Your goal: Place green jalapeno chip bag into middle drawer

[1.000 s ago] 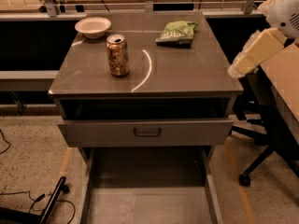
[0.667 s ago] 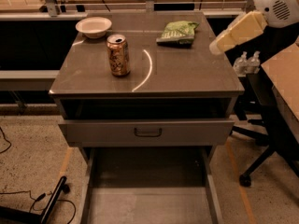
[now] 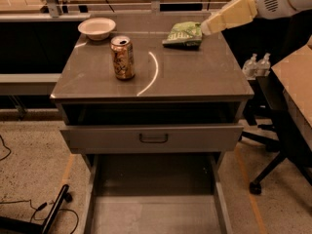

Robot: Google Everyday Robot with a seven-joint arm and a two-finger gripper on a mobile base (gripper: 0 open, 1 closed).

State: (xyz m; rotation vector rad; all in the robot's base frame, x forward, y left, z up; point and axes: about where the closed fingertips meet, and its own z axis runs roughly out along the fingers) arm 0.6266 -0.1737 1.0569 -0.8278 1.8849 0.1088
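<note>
The green jalapeno chip bag (image 3: 184,34) lies flat on the cabinet top near its back right corner. My arm reaches in from the upper right, and my gripper (image 3: 206,28) appears at the bag's right edge in the view, but is well above the surface. The middle drawer (image 3: 156,204) is pulled out toward me at the bottom of the view, showing its bare grey floor between two long side walls.
A gold soda can (image 3: 122,57) stands left of centre on the cabinet top (image 3: 195,77). A white bowl (image 3: 96,28) sits at the back left. The drawer with the loop handle (image 3: 153,138) is slightly open. A chair base (image 3: 273,174) and two bottles (image 3: 257,65) are at the right.
My arm has swung left from beside the cabinet's right edge to over the back right corner, bringing the gripper toward the chip bag. Nothing on the cabinet top has moved.
</note>
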